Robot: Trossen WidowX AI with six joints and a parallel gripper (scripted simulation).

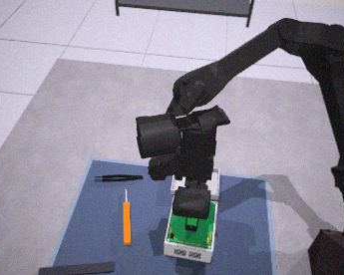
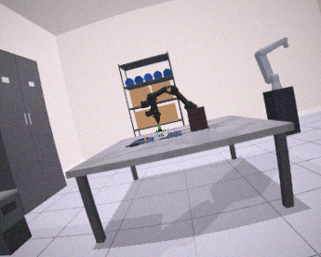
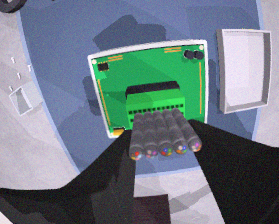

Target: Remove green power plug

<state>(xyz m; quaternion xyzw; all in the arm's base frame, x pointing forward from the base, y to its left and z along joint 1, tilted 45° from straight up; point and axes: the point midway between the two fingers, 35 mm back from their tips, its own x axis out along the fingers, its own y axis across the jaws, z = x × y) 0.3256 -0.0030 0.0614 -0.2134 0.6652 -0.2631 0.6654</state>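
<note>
The plug [image 2: 159, 128] [image 3: 156, 103] is gripped between my fingers [image 1: 191, 215] [image 2: 159, 124], at the black socket [image 1: 191, 228] [image 3: 152, 89] on the board [image 1: 202, 234] [image 3: 112, 90]. How deep it sits, or whether it has come loose, I cannot tell: my own bulk hides much of it from above. The grey wires [image 3: 162, 132] run back from it between my fingers.

I judge the step in hand to be working it free. That wants a steady grip on the plug's body, small rocking tilts one way and the other, and only a light lift as it gives. A hard straight pull could make me slip off, or drag up the white case [image 1: 187, 252] [image 3: 207, 87] round the board. Tugging by the wires would be wrong.

The tray [image 1: 215, 180] [image 3: 223, 75] lies beside the case, a little apart. Once the plug is out, I should lift it over both rims, lower it inside, open and rise without snagging the wires. The screwdriver [image 1: 127, 224] and tweezers [image 1: 119, 177] lie well away on the blue mat [image 1: 98, 209] [image 3: 65, 100].
</note>
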